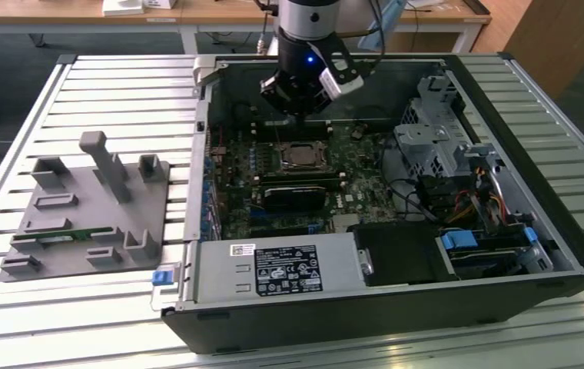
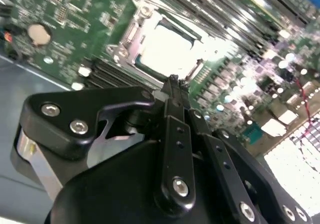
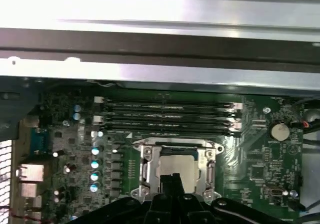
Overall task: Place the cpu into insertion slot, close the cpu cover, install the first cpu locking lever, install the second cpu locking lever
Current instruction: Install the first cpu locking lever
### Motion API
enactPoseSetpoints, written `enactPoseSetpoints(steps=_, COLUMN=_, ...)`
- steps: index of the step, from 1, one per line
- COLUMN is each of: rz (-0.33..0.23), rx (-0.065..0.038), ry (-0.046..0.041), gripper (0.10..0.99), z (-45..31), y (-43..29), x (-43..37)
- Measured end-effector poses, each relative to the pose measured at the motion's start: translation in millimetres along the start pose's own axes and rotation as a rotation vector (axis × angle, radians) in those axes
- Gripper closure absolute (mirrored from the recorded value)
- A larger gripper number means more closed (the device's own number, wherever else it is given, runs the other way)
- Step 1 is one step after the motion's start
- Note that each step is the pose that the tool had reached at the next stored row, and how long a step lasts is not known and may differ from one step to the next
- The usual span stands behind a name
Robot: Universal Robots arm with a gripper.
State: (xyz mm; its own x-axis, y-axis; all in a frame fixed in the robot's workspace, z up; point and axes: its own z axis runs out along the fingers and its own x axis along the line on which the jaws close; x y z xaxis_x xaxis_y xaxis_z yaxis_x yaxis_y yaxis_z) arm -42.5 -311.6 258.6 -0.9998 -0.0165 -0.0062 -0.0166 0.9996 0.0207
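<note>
The cpu [image 3: 178, 170] lies in the insertion slot [image 1: 300, 157] on the green board inside the open computer case, its pale metal face [image 2: 167, 47] showing. The silver cpu cover [image 3: 147, 166] lies flat as a frame around the chip, and its rim [image 2: 127, 39] is also in the second wrist view. My gripper [image 1: 298, 117] hangs a little above the socket, on its far side in the exterior view. Its black fingers are shut tip to tip with nothing between them, and in both wrist views the gripper [image 2: 172, 80] [image 3: 171, 180] points at the socket's edge.
Long memory slots [image 3: 167, 116] run beside the socket, and a long black module [image 1: 294, 196] lies on its near side. A drive cage [image 1: 430, 146] and cables stand at the exterior view's right, a power supply [image 1: 271, 269] at the front. A grey fixture [image 1: 87, 207] sits outside the case.
</note>
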Motion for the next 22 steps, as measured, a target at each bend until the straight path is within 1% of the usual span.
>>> enactPoseSetpoints(steps=2, rz=0.000, rx=-0.001, ry=-0.0042, gripper=0.980, z=0.0, y=0.1, x=5.8)
enactPoseSetpoints(steps=6, rz=0.006, rx=-0.002, ry=-0.0077, gripper=0.980, z=0.2, y=0.3, x=15.7)
enactPoseSetpoints(steps=10, rz=0.028, rx=-0.001, ry=-0.0083, gripper=0.980, z=0.5, y=0.6, x=22.5)
enactPoseSetpoints(steps=18, rz=0.028, rx=-0.002, ry=-0.0085, gripper=0.980, z=1.0, y=0.9, x=37.6)
enactPoseSetpoints(steps=22, rz=0.028, rx=-0.002, ry=-0.0086, gripper=0.980, z=1.3, y=1.0, x=47.1)
